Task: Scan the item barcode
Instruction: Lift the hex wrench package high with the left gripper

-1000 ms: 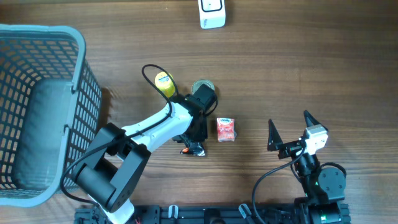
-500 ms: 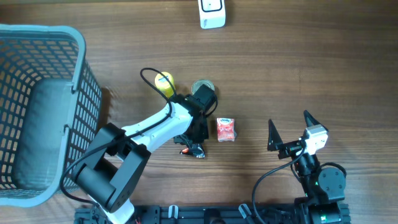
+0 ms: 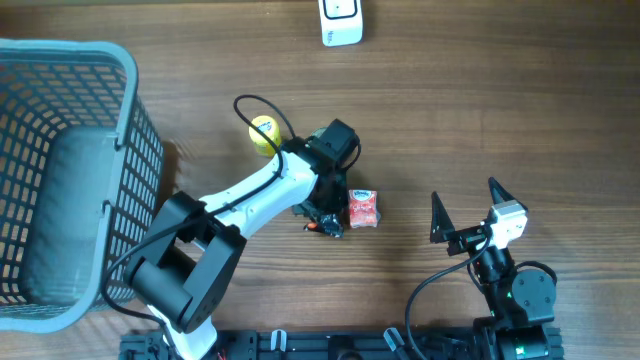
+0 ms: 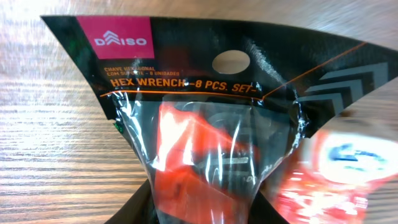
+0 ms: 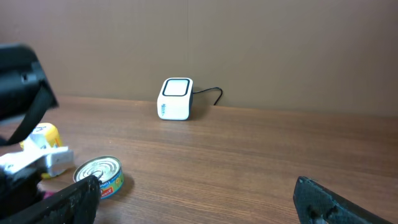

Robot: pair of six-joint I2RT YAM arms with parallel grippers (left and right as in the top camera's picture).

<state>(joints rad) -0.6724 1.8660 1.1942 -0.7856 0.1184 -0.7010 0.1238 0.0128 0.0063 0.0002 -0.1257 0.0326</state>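
Basket (image 3: 140, 130) fills left of overhead. L gripper (image 3: 325, 215) at mid-frame, jaws nearly closed, pinching hex wrench pack (image 4: 186, 81). Pack fills L wrist view, w/ red tissue pack (image 3: 363, 208) just beside it on the right. R gripper (image 3: 463, 192) at lower right, jaws wide apart, holding nothing. Scanner (image 3: 340, 22) at top centre, well apart from pack.

Open table (image 3: 480, 100) toward scanner (image 3: 341, 22), basket (image 3: 130, 110) flanks left — tin (image 5: 99, 176) perhaps close
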